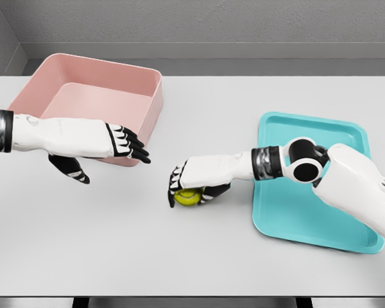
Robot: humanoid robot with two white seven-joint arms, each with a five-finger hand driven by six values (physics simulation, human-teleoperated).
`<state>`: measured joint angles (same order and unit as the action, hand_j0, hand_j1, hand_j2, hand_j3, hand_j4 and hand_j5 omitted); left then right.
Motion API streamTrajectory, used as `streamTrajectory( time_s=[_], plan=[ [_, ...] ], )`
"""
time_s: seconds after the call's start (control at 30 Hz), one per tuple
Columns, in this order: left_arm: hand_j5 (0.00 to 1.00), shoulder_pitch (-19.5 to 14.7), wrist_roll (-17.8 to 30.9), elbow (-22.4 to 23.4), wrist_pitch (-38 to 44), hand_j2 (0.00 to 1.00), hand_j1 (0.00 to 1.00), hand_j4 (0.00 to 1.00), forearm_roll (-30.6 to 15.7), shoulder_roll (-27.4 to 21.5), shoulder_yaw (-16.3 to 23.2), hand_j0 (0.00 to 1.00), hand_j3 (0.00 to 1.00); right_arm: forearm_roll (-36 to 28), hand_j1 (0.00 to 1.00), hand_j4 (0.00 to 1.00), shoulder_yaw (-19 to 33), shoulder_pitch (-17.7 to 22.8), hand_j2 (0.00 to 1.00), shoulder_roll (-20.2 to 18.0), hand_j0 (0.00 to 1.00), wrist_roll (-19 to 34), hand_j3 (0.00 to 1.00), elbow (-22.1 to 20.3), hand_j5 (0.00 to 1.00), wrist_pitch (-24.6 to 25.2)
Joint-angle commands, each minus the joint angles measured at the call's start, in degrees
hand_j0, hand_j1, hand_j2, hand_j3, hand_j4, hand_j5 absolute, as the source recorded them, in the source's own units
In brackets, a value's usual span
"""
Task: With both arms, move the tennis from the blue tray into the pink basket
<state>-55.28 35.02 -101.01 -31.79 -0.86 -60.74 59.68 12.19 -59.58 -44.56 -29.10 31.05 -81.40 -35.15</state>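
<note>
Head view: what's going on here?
The right hand is closed over a yellow tennis ball on the white table, between the blue tray and the pink basket. The ball is already out of the tray but not in the basket. The left hand hovers open in front of the basket, holding nothing.

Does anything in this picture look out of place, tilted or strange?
Nothing looks damaged or spilled. The yellow-green tennis ball is off the turquoise plastic tray, over the white table and gripped by the right hand. The pink square basket sits slightly turned. The left hand is open.
</note>
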Motion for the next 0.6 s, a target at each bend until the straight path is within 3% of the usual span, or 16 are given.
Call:
streamTrajectory(
  time_s=[0.0,0.17,0.3,0.57],
  plan=[
    [1.0,0.0,-0.02,0.03,0.15,1.0,1.0,1.0,-0.28,-0.52,-0.09,1.0,1.0,0.03,0.56,0.56,-0.19,0.0,0.56,0.18,0.56,-0.02,0.56,0.19,0.56,0.15],
    [1.0,-0.09,-0.02,-0.06,0.06,1.0,1.0,1.0,-0.46,-0.7,-0.44,1.0,1.0,0.11,0.61,0.61,-0.19,0.0,0.61,0.18,0.61,-0.02,0.61,0.27,0.61,0.15],
    [1.0,-0.09,-0.02,-0.06,-1.25,1.0,1.0,1.0,-0.54,-0.61,-0.44,1.0,1.0,0.2,0.98,0.98,-0.19,0.0,0.98,0.18,0.98,-0.11,0.98,0.36,0.98,0.15],
    [1.0,-0.17,-0.02,-0.06,-3.21,1.0,1.0,1.0,-0.63,-0.87,-0.44,1.0,1.0,0.11,1.0,1.0,-0.01,-0.26,1.0,-0.17,1.0,-0.11,1.0,-0.08,1.0,0.15]
  ],
)
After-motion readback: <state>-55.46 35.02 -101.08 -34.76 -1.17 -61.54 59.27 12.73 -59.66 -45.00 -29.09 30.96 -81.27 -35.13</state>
